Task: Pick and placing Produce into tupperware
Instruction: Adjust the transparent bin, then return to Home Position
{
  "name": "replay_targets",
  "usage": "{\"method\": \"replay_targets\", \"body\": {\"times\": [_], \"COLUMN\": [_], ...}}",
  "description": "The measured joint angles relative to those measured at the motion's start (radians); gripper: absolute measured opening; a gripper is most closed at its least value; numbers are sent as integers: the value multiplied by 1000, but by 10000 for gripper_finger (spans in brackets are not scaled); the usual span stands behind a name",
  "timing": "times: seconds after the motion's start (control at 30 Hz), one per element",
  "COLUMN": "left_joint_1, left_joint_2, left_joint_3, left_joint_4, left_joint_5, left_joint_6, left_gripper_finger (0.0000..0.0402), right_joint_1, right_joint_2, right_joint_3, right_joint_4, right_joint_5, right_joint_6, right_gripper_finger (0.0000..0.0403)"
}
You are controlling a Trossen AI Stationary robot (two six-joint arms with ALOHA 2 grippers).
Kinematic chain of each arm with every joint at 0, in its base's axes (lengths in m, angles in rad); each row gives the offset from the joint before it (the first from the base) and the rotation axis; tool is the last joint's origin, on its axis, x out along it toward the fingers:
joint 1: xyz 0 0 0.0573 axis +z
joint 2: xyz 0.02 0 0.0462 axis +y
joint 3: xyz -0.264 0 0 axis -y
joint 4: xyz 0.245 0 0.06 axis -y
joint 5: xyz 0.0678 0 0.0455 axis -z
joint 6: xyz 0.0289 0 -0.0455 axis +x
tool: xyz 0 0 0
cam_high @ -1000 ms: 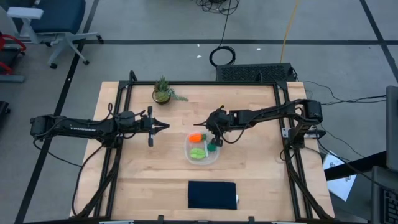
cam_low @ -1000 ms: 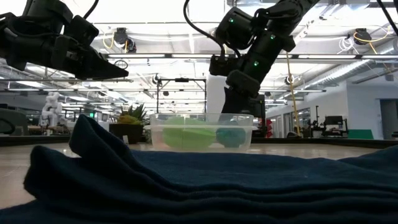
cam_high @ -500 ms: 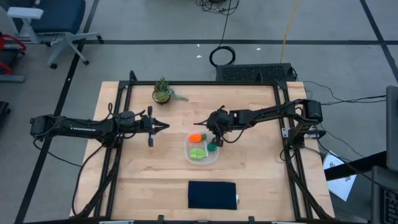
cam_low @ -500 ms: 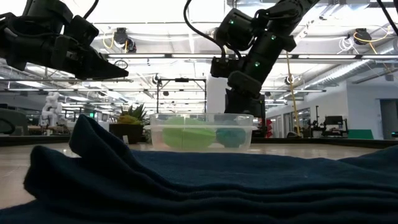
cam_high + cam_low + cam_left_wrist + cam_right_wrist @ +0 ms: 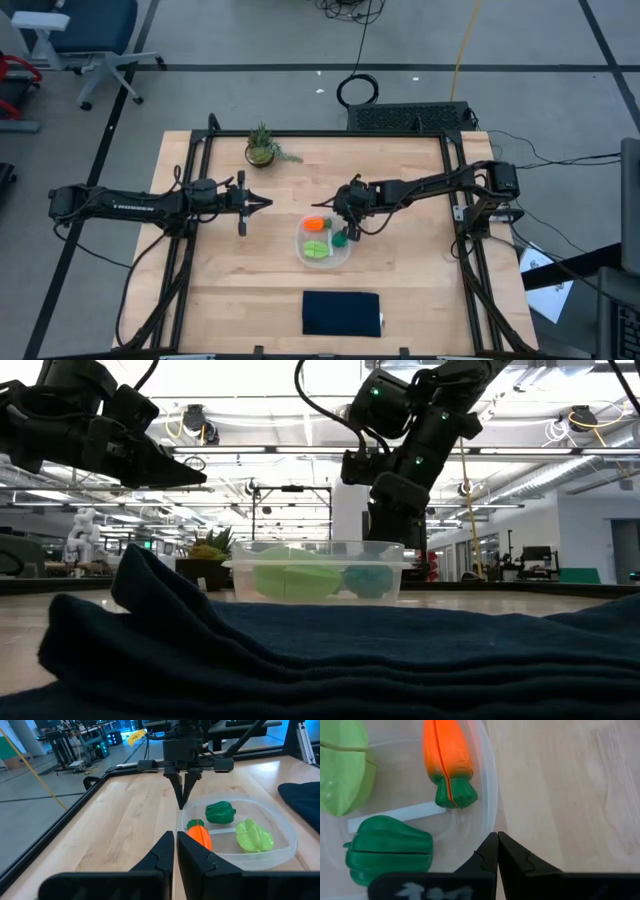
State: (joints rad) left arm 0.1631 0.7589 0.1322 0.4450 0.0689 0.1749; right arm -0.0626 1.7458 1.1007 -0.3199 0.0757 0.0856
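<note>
The clear tupperware (image 5: 323,243) sits flat on the table's middle. It holds the orange carrot (image 5: 446,750), the dark green lump (image 5: 387,847) and the light-green leafy piece (image 5: 342,767). My right gripper (image 5: 497,837) is shut and points down at the container's far-right rim; the left wrist view also shows this gripper (image 5: 182,806). My left gripper (image 5: 266,203) is shut and hovers level above the table, left of the container, touching nothing. My right gripper meets the tupperware's rim (image 5: 492,815) at the far-right corner with its shut fingertips. The fingers come from above, pointing down. The container stays flat on the table.
A potted spiky plant (image 5: 262,147) stands near the far edge. A dark navy cloth (image 5: 341,313) lies by the near edge and fills the foreground of the low view. Black frame rails run along the table's left and right sides.
The tupperware has slid a little toward the table's near and left edges, with the three foods still inside. My right gripper has stayed shut at its rim.
</note>
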Motion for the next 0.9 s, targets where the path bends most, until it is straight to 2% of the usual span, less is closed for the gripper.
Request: {"method": "replay_targets", "body": {"times": [0.27, 0.5, 0.73, 0.9], "left_joint_1": [0, -2, -41, -98], "left_joint_2": [0, 0, -2, -39], "left_joint_3": [0, 0, 0, 0], "left_joint_4": [0, 26, 143, 148], "left_joint_5": [0, 19, 20, 8], "left_joint_6": [0, 52, 107, 162], "left_gripper_finger": [26, 26, 26, 19], "right_joint_1": [-3, -1, 33, 50], "right_joint_2": [-8, -81, -210, -380], "right_joint_3": [0, 1, -28, -160], "right_joint_4": [5, 32, 95, 214], "right_joint_5": [5, 4, 0, -2], "right_joint_6": [-20, -67, -107, -74], "right_gripper_finger": [0, 0, 0, 0]}}
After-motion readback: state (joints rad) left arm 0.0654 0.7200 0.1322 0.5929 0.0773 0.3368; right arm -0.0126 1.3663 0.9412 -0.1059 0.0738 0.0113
